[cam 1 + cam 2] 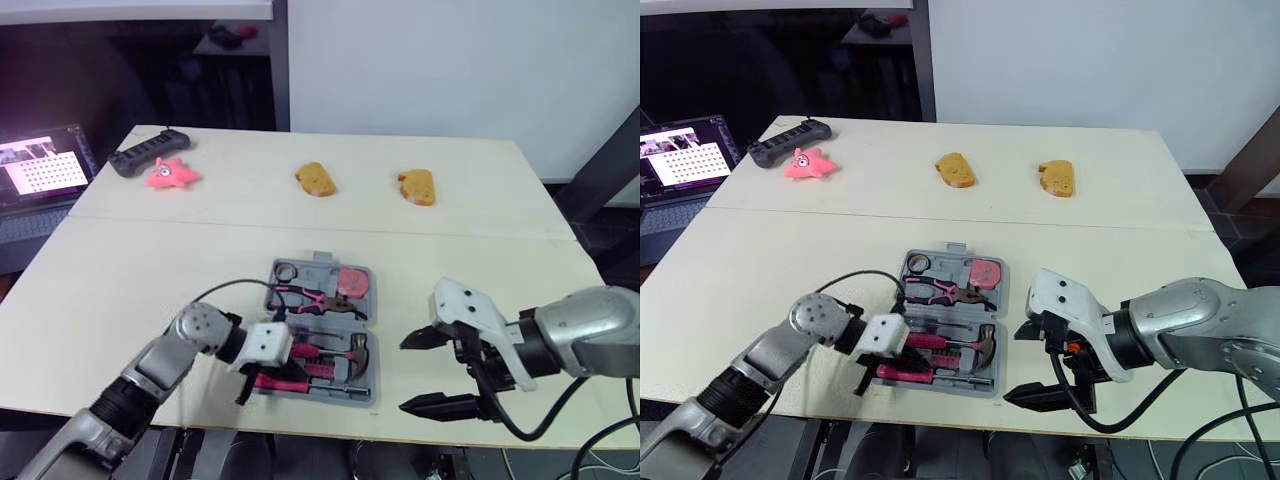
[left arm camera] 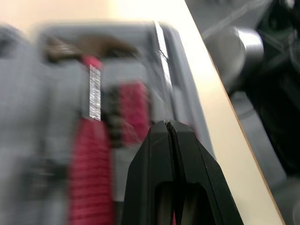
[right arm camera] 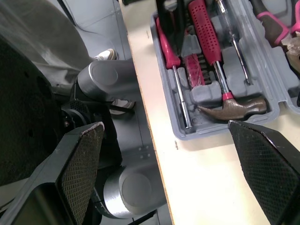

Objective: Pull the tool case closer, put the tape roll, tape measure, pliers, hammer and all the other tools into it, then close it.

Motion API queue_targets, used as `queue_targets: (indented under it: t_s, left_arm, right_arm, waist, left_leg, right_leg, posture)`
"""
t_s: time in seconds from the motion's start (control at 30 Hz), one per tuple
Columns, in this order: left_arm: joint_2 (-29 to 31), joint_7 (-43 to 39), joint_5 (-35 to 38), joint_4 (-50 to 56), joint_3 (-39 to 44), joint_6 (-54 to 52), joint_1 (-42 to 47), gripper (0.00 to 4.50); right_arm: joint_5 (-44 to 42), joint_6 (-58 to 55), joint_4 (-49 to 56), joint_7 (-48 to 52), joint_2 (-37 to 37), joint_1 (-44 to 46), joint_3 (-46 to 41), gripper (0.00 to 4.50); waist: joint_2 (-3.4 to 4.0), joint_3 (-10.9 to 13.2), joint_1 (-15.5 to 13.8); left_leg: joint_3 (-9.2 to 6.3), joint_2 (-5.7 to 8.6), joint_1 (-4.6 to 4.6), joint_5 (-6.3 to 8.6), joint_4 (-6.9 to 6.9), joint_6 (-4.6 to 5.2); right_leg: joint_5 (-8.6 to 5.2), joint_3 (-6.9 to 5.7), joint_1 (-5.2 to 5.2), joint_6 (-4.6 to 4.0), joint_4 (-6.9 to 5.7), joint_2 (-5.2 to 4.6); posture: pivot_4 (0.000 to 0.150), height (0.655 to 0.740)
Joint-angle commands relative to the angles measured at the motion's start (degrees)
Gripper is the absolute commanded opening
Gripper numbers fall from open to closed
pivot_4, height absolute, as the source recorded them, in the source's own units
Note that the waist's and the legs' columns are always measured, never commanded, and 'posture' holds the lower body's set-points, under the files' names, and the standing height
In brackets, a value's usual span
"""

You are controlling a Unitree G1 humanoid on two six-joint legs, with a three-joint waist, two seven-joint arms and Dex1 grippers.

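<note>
The tool case [image 1: 322, 264] sits low in the middle, open; hammer [image 1: 357, 347], pliers [image 1: 310, 298] and tape measure [image 1: 352, 281] lie inside; left gripper [image 2: 167, 125] is pinched together over it, holding nothing; right gripper [image 1: 404, 375] gapes wide, empty; closing is left to do.

Table [image 1: 150, 270] bears tool case [image 1: 322, 275], two bread pieces [image 1: 316, 180] [image 1: 417, 187], pink toy [image 1: 171, 173], controller [image 1: 148, 152].

The cream bench [image 1: 110, 270] before me comprised two panels joined along one seam. A white wall [image 1: 420, 60] stood behind it. A lit laptop [image 1: 40, 175] sat beside it at my left.
</note>
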State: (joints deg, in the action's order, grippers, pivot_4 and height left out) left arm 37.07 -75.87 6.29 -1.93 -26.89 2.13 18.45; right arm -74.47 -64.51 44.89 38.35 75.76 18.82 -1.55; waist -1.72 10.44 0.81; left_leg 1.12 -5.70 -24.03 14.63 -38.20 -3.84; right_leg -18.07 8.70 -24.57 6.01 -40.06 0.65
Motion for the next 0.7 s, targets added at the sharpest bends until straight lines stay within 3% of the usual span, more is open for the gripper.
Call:
queue_targets:
  t_s: [0.03, 0.33, 0.5, 0.7]
  left_arm:
    - [0.1, 0.1, -5.3, -3.6, -3.6, 4.7, -1.9, 0.05]
    - [-0.7, -0.9, -2.2, -5.4, -0.4, 3.2, -0.4, 0.05]
    - [2.9, -4.1, 12.4, 3.5, 9.3, -12.8, 0.7, 0.05]
    - [6.9, 0.5, 15.0, -1.7, 20.9, -16.4, 3.0, 0.05]
  right_arm:
    - [0.5, 0.2, 0.5, 0.3, -0.3, 0.3, -1.4, 4.5]
    - [1.9, 0.9, 0.8, 0.2, -2.6, -0.5, -1.5, 4.5]
    - [3.9, 2.7, 0.5, 2.6, -3.1, -3.6, -3.6, 4.5]
    - [12.0, 7.1, -1.0, 6.5, -3.3, -9.8, -5.2, 4.5]
  waist:
    - [0.09, -0.1, -0.2]
    - [0.65, -0.6, 0.0]
    - [0.65, -0.6, 0.3]
    - [0.63, -0.6, 0.2]
  left_leg:
    - [0.0, 0.0, 0.0, 0.0, 0.0, 0.0]
    - [0.08, 0.01, 0.24, 0.03, 0.04, 0.05]
    - [0.07, -0.03, 0.25, 0.11, 0.07, 0.2]
    - [0.08, -0.02, 0.26, 0.11, 0.05, 0.2]
  right_leg:
    - [0.0, 0.0, 0.02, -0.01, 0.0, 0.0]
    - [-0.09, 0.06, 0.2, -0.14, 0.02, -0.01]
    - [-0.01, 0.07, 0.14, 0.01, 0.0, 0.07]
    - [-0.03, 0.09, 0.16, 0.0, 0.0, 0.08]
  posture:
    - [0.15, 0.708]
    - [0.15, 0.708]
    - [0.15, 0.708]
    - [0.15, 0.708]
